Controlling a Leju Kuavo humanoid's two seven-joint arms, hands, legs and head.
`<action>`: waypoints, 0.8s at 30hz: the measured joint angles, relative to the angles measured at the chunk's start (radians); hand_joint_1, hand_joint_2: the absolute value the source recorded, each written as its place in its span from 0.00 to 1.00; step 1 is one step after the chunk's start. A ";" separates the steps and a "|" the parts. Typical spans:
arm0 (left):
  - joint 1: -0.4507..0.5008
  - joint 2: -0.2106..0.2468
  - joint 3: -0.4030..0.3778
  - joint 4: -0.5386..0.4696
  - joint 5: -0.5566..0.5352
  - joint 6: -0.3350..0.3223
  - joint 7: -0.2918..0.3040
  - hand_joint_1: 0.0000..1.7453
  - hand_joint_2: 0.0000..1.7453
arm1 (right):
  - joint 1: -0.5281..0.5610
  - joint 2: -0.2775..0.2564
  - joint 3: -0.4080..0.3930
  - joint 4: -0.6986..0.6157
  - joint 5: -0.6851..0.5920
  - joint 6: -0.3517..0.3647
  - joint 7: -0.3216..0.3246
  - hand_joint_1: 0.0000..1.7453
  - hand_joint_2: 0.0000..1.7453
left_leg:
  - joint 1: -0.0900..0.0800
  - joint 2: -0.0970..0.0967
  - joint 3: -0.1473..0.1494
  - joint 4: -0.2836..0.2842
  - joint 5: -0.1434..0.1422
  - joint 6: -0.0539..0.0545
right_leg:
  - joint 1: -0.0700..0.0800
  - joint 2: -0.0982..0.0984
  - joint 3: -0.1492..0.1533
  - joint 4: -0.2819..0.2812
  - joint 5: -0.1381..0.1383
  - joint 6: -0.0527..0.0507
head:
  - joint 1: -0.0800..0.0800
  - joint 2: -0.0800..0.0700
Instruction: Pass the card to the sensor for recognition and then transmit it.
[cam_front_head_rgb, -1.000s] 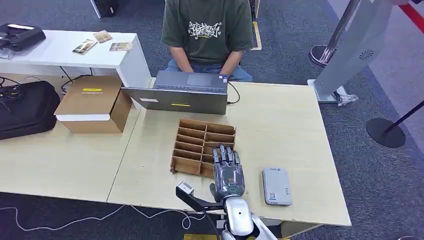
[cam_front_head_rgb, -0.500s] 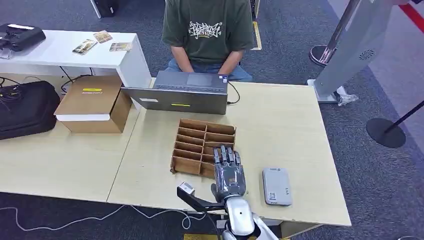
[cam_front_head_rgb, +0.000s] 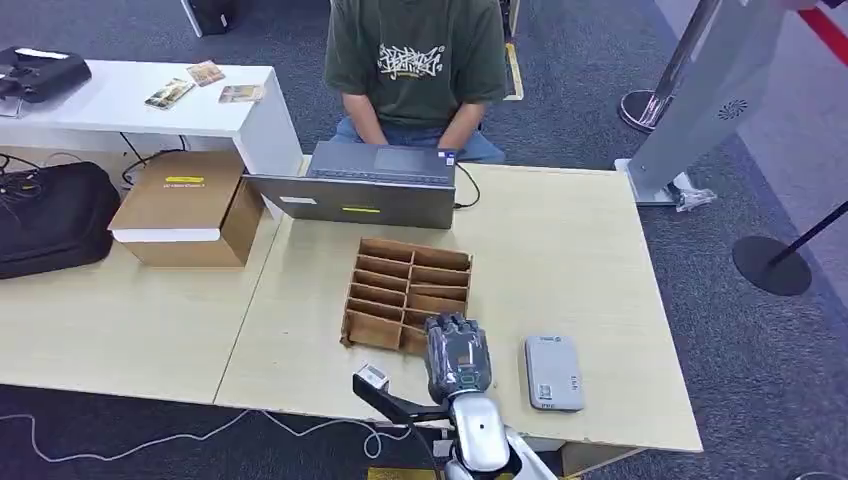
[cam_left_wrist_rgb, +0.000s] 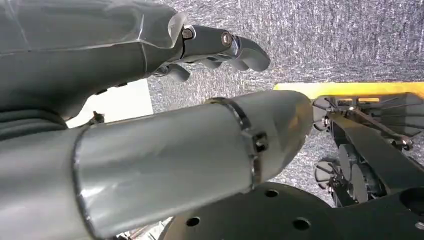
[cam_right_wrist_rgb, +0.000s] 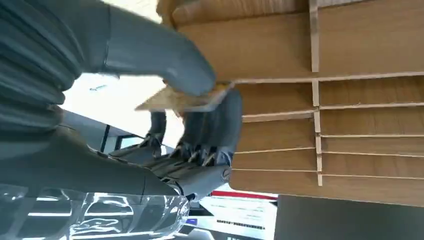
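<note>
Light wooden table (cam_front_head_rgb: 580, 250) fills the middle of the head view, a second light wooden table (cam_front_head_rgb: 110, 320) butts against it on the robot's left. A person in a dark green printed T-shirt (cam_front_head_rgb: 415, 60) sits at the far edge behind an open grey laptop (cam_front_head_rgb: 365, 185). White side desk (cam_front_head_rgb: 130, 100) sits far left with 3 small printed cards (cam_front_head_rgb: 205, 85) and a black device (cam_front_head_rgb: 40, 72) on it. Black soft bag (cam_front_head_rgb: 50, 215) lies on the left table, brown cardboard box (cam_front_head_rgb: 190, 205) just beside it. Grey floor-standing panel (cam_front_head_rgb: 705, 90) and 2 black stanchion bases (cam_front_head_rgb: 770, 265) stand on the grey carpet to the right. Brown slotted cardboard organiser tray (cam_front_head_rgb: 405, 290) sits mid-table with 2 columns of compartments. Flat grey rectangular card sensor (cam_front_head_rgb: 553, 372) lies near the front edge, just right of the right hand (cam_front_head_rgb: 457, 355) and apart from it. Right hand sits at the tray's near right corner, fingers curled in; right wrist view shows thumb (cam_right_wrist_rgb: 165, 55) and fingers (cam_right_wrist_rgb: 220, 125) pinching a thin tan card (cam_right_wrist_rgb: 187, 100) at the edge of a tray slot. Left hand (cam_left_wrist_rgb: 215, 47) hangs over grey carpet, fingers loosely curled, nothing in them.
</note>
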 joint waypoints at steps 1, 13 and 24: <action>0.000 0.000 0.000 0.000 -0.001 0.000 0.000 0.00 0.00 | 0.000 0.000 0.000 -0.002 0.000 0.000 0.000 1.00 1.00 | 0.000 0.000 0.000 0.000 0.000 0.000 | 0.000 0.000 0.000 0.000 0.000 0.000 | 0.000 0.000; 0.000 0.000 0.000 0.000 -0.009 -0.002 0.000 0.00 0.00 | 0.011 -0.001 -0.001 -0.018 0.000 -0.002 0.000 1.00 1.00 | 0.000 0.000 0.000 0.000 0.000 0.000 | 0.000 0.000 0.000 0.000 0.000 0.000 | 0.000 0.000; 0.000 0.000 0.000 0.000 -0.023 -0.002 0.000 0.00 0.00 | 0.023 -0.001 -0.003 -0.033 0.000 -0.006 -0.003 1.00 1.00 | 0.000 0.000 0.000 0.000 0.000 0.000 | 0.000 0.000 0.000 0.000 0.000 0.000 | 0.000 0.000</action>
